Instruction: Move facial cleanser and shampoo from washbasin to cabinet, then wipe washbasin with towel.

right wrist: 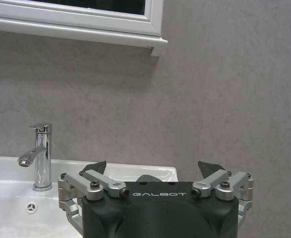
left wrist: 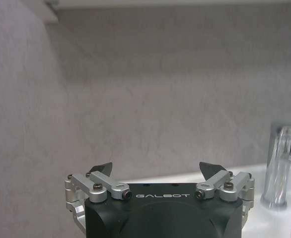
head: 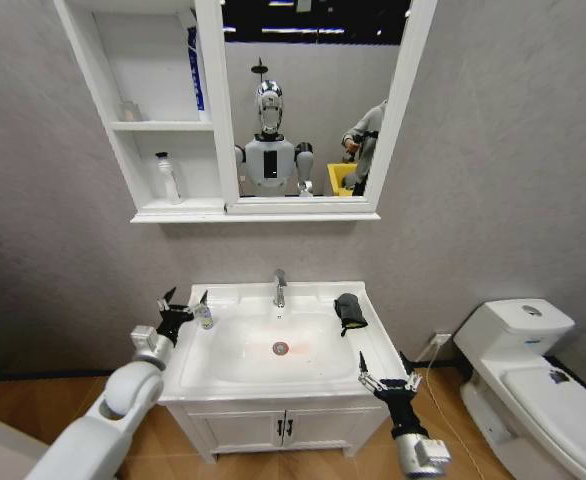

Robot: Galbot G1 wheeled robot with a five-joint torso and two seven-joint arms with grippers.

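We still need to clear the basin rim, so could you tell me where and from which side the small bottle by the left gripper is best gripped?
Probably round its body, coming level from the robot's left. The bottle stands upright on the basin rim's left side, and the open left gripper sits beside it, fingers already spread but still above its height. The right gripper hovers open at the front right corner.

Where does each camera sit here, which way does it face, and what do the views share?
Head view: high, looking down at the washbasin, with both arms and open grippers, left gripper, right gripper.
Left wrist view: behind the left gripper, facing the wall.
Right wrist view: behind the right gripper, facing the wall.
Shared: the tap.
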